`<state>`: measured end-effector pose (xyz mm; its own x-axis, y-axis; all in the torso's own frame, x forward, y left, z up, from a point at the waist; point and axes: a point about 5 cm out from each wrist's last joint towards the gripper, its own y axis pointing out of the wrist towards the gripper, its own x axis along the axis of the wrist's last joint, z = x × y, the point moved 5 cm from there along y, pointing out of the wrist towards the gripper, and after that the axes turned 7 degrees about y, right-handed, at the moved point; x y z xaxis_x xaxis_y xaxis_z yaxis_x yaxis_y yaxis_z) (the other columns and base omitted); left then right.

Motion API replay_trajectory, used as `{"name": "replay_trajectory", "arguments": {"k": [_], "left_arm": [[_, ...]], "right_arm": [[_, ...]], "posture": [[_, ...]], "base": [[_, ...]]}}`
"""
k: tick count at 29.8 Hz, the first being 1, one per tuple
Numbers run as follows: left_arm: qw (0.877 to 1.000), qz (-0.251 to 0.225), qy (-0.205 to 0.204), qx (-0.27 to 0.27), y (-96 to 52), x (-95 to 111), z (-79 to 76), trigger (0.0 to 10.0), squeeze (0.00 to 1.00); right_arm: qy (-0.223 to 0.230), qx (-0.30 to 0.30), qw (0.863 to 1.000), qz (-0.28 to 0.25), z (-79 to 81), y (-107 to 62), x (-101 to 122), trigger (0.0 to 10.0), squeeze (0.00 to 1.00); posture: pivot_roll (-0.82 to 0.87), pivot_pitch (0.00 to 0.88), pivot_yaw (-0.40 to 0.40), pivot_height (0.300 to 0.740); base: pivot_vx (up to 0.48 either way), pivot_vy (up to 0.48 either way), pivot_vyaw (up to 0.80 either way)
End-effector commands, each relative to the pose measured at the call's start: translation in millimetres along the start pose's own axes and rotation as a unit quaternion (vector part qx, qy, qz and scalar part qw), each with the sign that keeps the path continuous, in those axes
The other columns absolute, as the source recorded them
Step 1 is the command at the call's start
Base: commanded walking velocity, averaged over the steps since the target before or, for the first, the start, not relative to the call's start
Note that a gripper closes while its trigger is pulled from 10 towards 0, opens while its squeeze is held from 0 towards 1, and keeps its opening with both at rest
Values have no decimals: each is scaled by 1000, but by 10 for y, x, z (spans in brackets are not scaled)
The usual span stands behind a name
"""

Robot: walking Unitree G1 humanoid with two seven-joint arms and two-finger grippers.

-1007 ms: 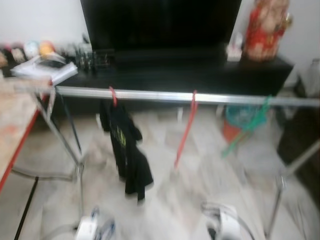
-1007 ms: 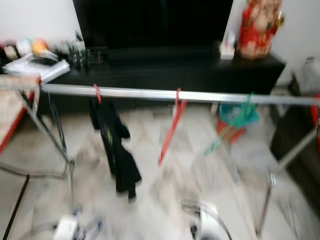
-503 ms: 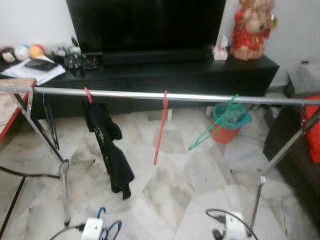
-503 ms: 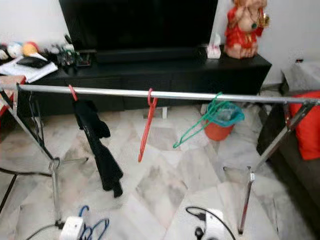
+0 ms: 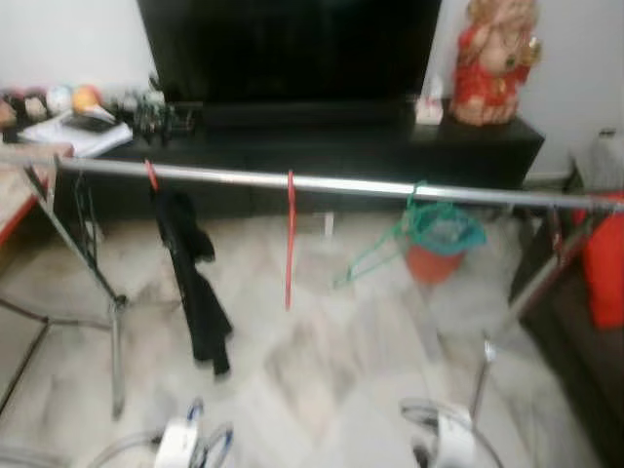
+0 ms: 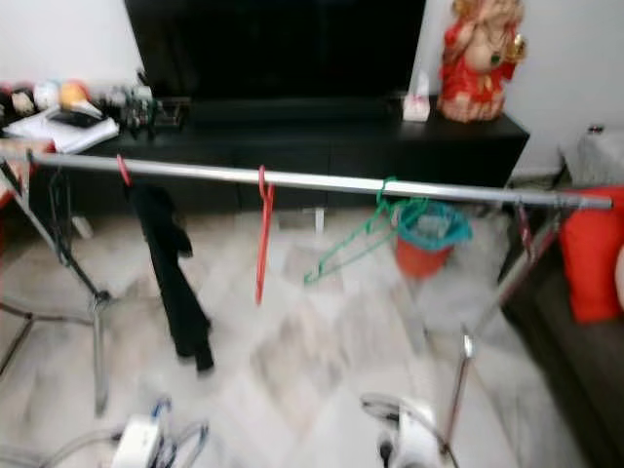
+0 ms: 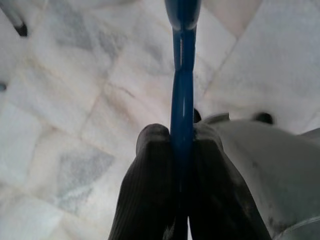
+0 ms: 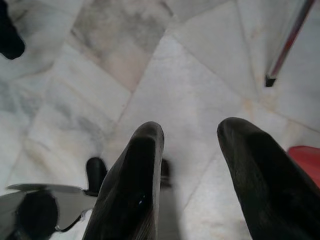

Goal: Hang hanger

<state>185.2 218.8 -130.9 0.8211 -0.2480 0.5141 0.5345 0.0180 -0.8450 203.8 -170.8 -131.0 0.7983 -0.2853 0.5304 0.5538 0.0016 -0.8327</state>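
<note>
Marble floor lies bare below: left gripper low, clenched on the blue hanger; right gripper spread apart, holding nothing. Beyond, silver rail carries red hanger, green hanger, black garment.

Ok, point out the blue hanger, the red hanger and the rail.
blue hanger (image 7: 182,90), left wrist view, on its shaft above the left hand.
red hanger (image 5: 290,244), left eye view, mid-length.
rail (image 5: 351,184), left eye view, middle stretch.

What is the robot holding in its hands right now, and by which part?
The left gripper pinches a blue hanger by a thin bar, jaws shut on either side. Which part of the hanger that bar is cannot be told. The right gripper is open and holds nothing.
</note>
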Motion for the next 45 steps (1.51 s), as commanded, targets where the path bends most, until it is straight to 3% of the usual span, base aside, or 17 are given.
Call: {"name": "replay_trajectory", "arguments": {"k": [1, 11, 24, 29, 35, 45], "left_arm": [[1000, -10, 4, 6, 12, 63, -9, 10000, 0], [999, -32, 3, 26, 26, 222, 67, 10000, 0], [985, -159, -11, 70, -19, 807, 210, 10000, 0], [967, -237, -19, 94, -121, 1112, 332, 10000, 0], [946, -308, 3, 102, -244, 1366, 331, 10000, 0], [914, -384, 39, 123, -467, 1573, 372, 10000, 0]], "right_arm": [[-5, -11, 1000, -1, -99, -8, 26, 10000, 0], [-9, -9, 1000, 0, -104, -8, 32, 10000, 0], [-9, -8, 1000, -1, -99, -7, 37, 10000, 0], [-10, -8, 1000, -1, -106, -7, 41, 10000, 0], [-12, -8, 1000, -2, -111, -8, 46, 10000, 0], [-11, -9, 1000, -5, -115, -9, 53, 10000, 0]], "posture": [[39, 0, -27, 740], [43, 0, -33, 740], [39, 0, -32, 740], [43, 0, -39, 740], [42, 0, -40, 740], [42, 0, -40, 740]], "base": [[240, -304, 0], [121, -90, 0], [0, 0, 0], [0, 0, 0], [0, 0, 0], [0, 0, 0]]}}
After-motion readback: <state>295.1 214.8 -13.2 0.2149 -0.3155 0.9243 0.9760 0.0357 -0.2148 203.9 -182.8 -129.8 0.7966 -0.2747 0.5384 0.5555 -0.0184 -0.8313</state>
